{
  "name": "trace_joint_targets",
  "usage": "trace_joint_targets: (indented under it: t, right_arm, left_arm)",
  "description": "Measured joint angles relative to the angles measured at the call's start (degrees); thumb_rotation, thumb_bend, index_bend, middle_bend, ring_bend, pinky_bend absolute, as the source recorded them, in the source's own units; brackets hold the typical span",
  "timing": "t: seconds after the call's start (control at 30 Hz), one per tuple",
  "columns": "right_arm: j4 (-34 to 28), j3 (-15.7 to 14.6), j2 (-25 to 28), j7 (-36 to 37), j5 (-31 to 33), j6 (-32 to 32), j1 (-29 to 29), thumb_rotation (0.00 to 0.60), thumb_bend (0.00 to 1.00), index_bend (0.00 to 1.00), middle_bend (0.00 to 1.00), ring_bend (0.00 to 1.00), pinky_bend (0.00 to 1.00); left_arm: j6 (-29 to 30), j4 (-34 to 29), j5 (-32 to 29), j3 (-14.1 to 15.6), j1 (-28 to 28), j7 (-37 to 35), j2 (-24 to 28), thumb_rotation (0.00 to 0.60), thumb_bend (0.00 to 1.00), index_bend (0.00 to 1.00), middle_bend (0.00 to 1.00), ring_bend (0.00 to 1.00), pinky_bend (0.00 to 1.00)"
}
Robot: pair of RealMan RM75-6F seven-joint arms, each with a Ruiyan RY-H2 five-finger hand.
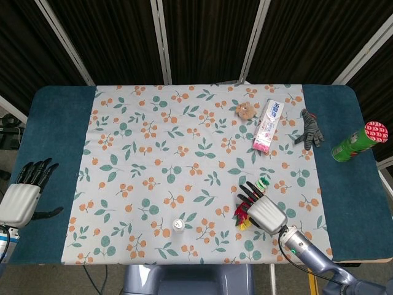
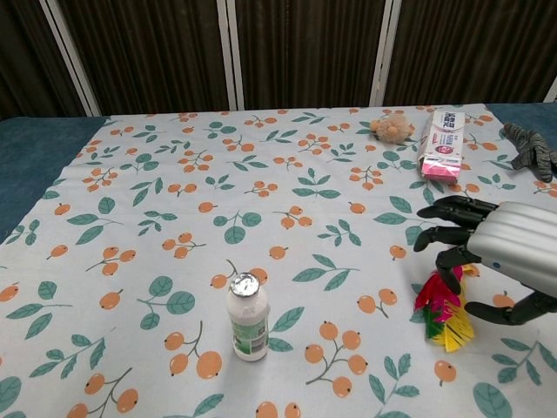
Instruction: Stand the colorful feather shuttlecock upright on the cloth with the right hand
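The colorful feather shuttlecock (image 2: 444, 306) lies on its side on the leaf-and-berry cloth (image 2: 261, 200), with red, yellow and green feathers fanned toward the front edge. In the head view its feathers (image 1: 241, 216) stick out left of my right hand (image 1: 263, 208), and a green and white end (image 1: 264, 182) shows past the fingertips. My right hand (image 2: 500, 246) hovers right over it, fingers spread and curved down, thumb off to the right; I see no grip. My left hand (image 1: 26, 192) rests with its fingers apart at the far left, holding nothing.
A small white bottle (image 2: 247, 317) stands upright left of the shuttlecock. A toothpaste box (image 1: 269, 125), a plush ball (image 1: 245, 110) and a grey striped glove (image 1: 311, 128) lie at the back right. A green can (image 1: 359, 141) stands on the blue table cover.
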Motion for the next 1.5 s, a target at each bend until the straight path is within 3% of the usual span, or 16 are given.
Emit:
trace_joint_targets:
  t: [0.7, 1.07, 1.5]
  right_arm:
    - [0.4, -0.9, -1.5, 0.0, -0.5, 0.1, 0.6, 0.6, 0.27, 0.54, 0.2, 0.0, 0.0]
    - [0.6, -1.1, -2.0, 0.1, -0.4, 0.1, 0.8, 0.6, 0.38, 0.59, 0.21, 0.0, 0.0]
    - [0.2, -1.0, -1.9, -0.3, 0.2, 0.3, 0.8, 0.6, 0.39, 0.6, 0.21, 0.0, 0.0]
  left_arm:
    - [0.0, 0.0, 0.0, 0.0, 0.0, 0.0, 0.0, 0.527, 0.12, 0.07, 0.0, 0.0, 0.0]
    - [-0.1, 0.0, 0.0, 0.0, 0.0, -0.1, 0.0, 0.524, 0.12, 0.07, 0.0, 0.0, 0.0]
    - [-0.1, 0.0, -0.1, 0.0, 0.0, -0.1, 0.0, 0.526, 0.12, 0.07, 0.0, 0.0, 0.0]
